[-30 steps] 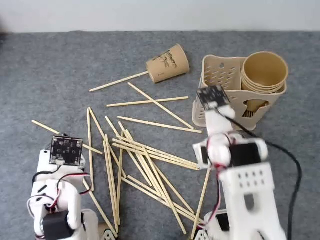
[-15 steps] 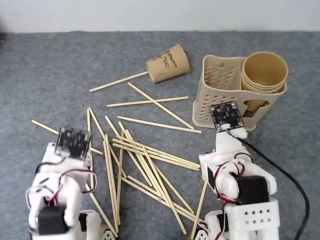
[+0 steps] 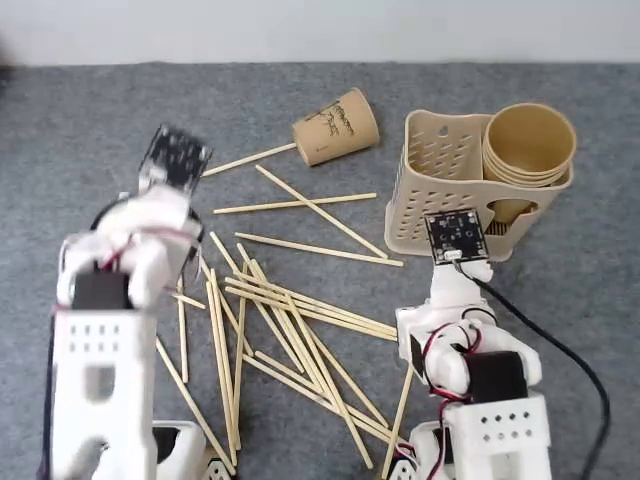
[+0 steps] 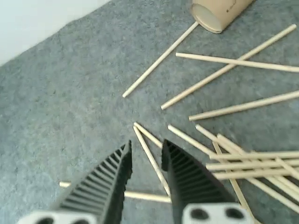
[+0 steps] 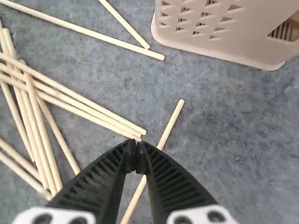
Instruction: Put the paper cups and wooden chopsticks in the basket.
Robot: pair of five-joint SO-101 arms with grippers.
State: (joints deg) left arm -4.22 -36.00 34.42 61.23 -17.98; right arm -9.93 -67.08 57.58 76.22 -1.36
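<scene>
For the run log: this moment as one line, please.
left gripper open above loose chopsticks | right gripper shut near basket | paper cup lying outside basket | stacked cups in basket

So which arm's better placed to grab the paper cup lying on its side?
Probably left. The left gripper is open, with the tipped paper cup in its wrist view. The right gripper is shut over chopsticks beside the basket.

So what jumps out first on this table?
A jumble of wooden chopsticks lies strewn across the middle of the grey mat. At the far right stands a beige basket holding a stack of paper cups, with one lone cup tipped over to its left.
</scene>
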